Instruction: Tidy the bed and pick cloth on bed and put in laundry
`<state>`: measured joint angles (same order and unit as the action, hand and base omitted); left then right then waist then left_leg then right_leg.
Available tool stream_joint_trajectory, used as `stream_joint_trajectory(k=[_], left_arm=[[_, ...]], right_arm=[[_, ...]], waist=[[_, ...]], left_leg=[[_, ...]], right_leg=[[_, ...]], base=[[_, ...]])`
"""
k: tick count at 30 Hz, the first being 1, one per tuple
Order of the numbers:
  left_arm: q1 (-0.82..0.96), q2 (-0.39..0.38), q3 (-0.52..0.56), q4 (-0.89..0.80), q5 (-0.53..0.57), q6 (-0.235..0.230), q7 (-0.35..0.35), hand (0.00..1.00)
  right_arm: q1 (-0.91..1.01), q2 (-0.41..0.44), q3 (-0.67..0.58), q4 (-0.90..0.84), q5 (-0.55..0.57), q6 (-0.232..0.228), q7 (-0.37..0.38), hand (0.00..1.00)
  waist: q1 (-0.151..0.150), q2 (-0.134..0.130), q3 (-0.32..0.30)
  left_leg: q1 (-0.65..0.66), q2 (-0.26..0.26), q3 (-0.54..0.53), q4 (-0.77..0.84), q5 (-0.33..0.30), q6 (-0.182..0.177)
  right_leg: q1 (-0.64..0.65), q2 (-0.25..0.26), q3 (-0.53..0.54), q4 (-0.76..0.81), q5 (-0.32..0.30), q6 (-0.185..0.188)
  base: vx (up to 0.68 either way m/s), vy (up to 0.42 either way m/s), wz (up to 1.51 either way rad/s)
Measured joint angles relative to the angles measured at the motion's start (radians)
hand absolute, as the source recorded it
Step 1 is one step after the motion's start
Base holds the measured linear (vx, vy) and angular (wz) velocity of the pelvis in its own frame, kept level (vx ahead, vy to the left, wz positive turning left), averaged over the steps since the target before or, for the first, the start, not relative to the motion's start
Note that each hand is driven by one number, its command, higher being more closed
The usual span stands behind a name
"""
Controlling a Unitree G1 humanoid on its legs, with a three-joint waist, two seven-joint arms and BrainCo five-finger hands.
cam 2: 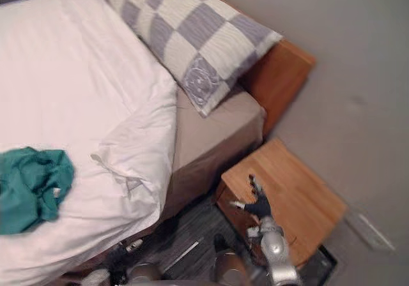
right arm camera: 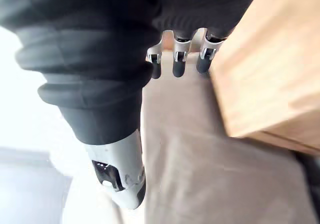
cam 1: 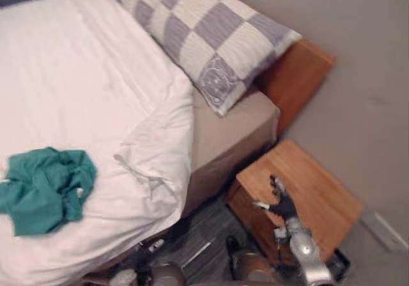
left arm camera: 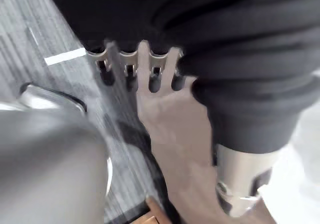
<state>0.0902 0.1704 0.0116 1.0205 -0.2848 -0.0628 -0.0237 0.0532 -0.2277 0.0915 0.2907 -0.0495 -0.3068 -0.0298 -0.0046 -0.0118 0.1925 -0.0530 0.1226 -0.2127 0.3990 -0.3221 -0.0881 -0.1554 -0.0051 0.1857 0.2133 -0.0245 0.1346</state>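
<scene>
One green cloth lies crumpled on the bed, one pillow at its head; right hand spread by one nightstand, left hand straight-fingered, empty

Soft even light, duvet nearly washed out, dim floor, source perhaps overhead

Right hand upright, fingers wide apart — left hand slack, uncurled.
</scene>
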Motion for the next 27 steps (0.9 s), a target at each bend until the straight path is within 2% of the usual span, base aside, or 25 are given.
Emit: stream_joint_trajectory(k=[1, 2, 4, 6, 7, 9, 11, 14, 16, 19, 21, 23, 24, 25, 27], left_arm=[[0.004, -0.008, 0.005, 0.001, 0.0, 0.001, -0.002, 0.0], [0.008, -0.014, 0.011, 0.002, 0.0, 0.004, -0.009, 0.0], [0.016, -0.017, 0.037, 0.003, 0.026, 0.009, -0.041, 0.0], [0.022, -0.016, 0.038, 0.001, 0.047, 0.007, -0.043, 0.0], [0.02, -0.016, 0.039, 0.001, 0.066, 0.009, -0.043, 0.0], [0.022, -0.014, 0.038, 0.0, 0.104, 0.011, -0.043, 0.0], [0.067, -0.005, 0.038, 0.0, 0.133, 0.018, -0.044, 0.0], [0.088, -0.003, 0.038, -0.001, 0.14, 0.022, -0.059, 0.0], [0.08, -0.001, 0.037, -0.018, 0.139, 0.027, -0.064, 0.0], [-0.003, 0.004, 0.037, -0.07, 0.137, 0.028, -0.085, 0.0], [-0.081, 0.002, 0.019, -0.088, 0.106, 0.014, -0.088, 0.0], [-0.114, -0.001, 0.011, -0.096, 0.085, 0.009, -0.088, 0.0], [-0.127, 0.0, -0.014, -0.106, 0.069, 0.006, -0.087, 0.0], [-0.142, -0.004, -0.028, -0.107, 0.056, 0.001, -0.088, 0.0], [-0.169, -0.007, -0.056, -0.107, 0.033, -0.007, -0.087, 0.0]], right_arm=[[-0.038, -0.031, 0.007, -0.044, 0.001, 0.009, 0.018, 0.0], [-0.075, -0.053, 0.005, -0.077, 0.005, 0.02, 0.035, 0.0], [-0.152, -0.118, -0.034, -0.182, 0.061, 0.101, 0.082, 0.0], [-0.182, -0.136, -0.055, -0.216, 0.081, 0.134, 0.099, 0.0], [-0.207, -0.151, -0.065, -0.229, 0.081, 0.149, 0.098, 0.0], [-0.246, -0.162, -0.077, -0.227, 0.078, 0.18, 0.092, 0.0], [-0.317, -0.159, -0.026, -0.225, 0.064, 0.201, 0.096, 0.0], [-0.454, -0.159, 0.014, -0.127, 0.038, 0.221, 0.095, 0.0], [-0.554, -0.16, 0.037, -0.065, 0.029, 0.237, 0.093, 0.0], [-0.761, -0.177, 0.042, 0.054, -0.002, 0.246, 0.07, 0.0], [-0.895, -0.197, 0.043, 0.159, -0.016, 0.261, 0.049, 0.0], [-0.949, -0.197, 0.046, 0.222, -0.032, 0.286, 0.046, 0.0], [-0.972, -0.199, 0.055, 0.285, -0.043, 0.298, 0.038, 0.0], [-0.99, -0.212, 0.074, 0.338, -0.046, 0.312, 0.025, 1.0], [-1.017, -0.238, 0.074, 0.396, -0.059, 0.314, 0.005, 1.0]], waist=[[0.007, 0.023, 0.001], [0.008, 0.029, 0.0], [0.012, 0.019, -0.002], [0.011, 0.0, -0.01], [0.011, 0.001, -0.014], [0.02, 0.005, -0.017], [0.05, -0.018, -0.023], [0.053, -0.023, -0.022], [0.056, -0.013, 0.002], [0.069, 0.01, 0.102], [0.078, 0.035, 0.185], [0.082, 0.049, 0.23], [0.094, 0.054, 0.238], [0.103, 0.06, 0.242], [0.102, 0.074, 0.249]], left_leg=[[-0.001, 0.022, 0.004, -0.011, 0.013, -0.019], [-0.001, 0.037, 0.03, -0.03, 0.045, -0.03], [0.028, 0.055, 0.155, -0.113, 0.164, -0.006], [0.035, 0.06, 0.259, -0.154, 0.199, 0.024], [0.031, 0.073, 0.352, -0.155, 0.197, 0.028], [0.039, 0.081, 0.45, -0.193, 0.213, 0.015], [0.041, 0.047, 0.424, -0.267, 0.277, 0.005], [0.026, 0.0, 0.381, -0.359, 0.331, 0.026], [-0.004, -0.011, 0.371, -0.367, 0.347, 0.032], [-0.11, -0.018, 0.342, -0.356, 0.386, 0.041], [-0.185, -0.022, 0.311, -0.354, 0.445, 0.045], [-0.213, -0.028, 0.293, -0.353, 0.461, 0.04], [-0.244, -0.033, 0.288, -0.351, 0.466, 0.038], [-0.271, -0.038, 0.282, -0.345, 0.467, 0.038], [-0.309, -0.055, 0.265, -0.342, 0.479, 0.039]], right_leg=[[0.01, 0.012, -0.029, -0.009, 0.003, -0.006], [0.018, 0.012, -0.052, -0.009, 0.001, -0.023], [0.101, -0.03, -0.192, -0.026, -0.02, -0.066], [0.136, -0.055, -0.279, -0.05, -0.029, -0.08], [0.155, -0.062, -0.336, -0.067, -0.03, -0.082], [0.182, -0.072, -0.417, -0.077, -0.034, -0.08], [0.187, -0.102, -0.464, -0.078, -0.039, -0.071], [0.173, -0.131, -0.501, -0.081, -0.038, -0.064], [0.146, -0.14, -0.509, -0.072, -0.038, -0.067], [0.039, -0.146, -0.514, -0.029, -0.034, -0.074], [-0.035, -0.151, -0.533, 0.003, -0.023, -0.085], [-0.067, -0.156, -0.542, 0.033, -0.023, -0.083], [-0.107, -0.163, -0.541, 0.064, -0.032, -0.088], [-0.144, -0.174, -0.542, 0.101, -0.05, -0.087], [-0.2, -0.202, -0.546, 0.17, -0.081, -0.087]], base=[[0.13, -0.25, 0.52], [0.13, -0.322, 0.92], [0.09, -0.338, 1.68], [0.03, -0.219, 1.62], [-0.01, -0.141, 1.52], [-0.08, -0.048, 1.36], [-0.13, 0.031, 0.96], [-0.1, 0.078, 0.55], [-0.08, 0.065, 0.33], [-0.15, 0.067, 0.38], [-0.12, 0.025, 0.44], [-0.07, -0.001, 0.34], [-0.04, -0.003, 0.24], [-0.03, -0.007, 0.21], [0.0, -0.028, 0.32]])
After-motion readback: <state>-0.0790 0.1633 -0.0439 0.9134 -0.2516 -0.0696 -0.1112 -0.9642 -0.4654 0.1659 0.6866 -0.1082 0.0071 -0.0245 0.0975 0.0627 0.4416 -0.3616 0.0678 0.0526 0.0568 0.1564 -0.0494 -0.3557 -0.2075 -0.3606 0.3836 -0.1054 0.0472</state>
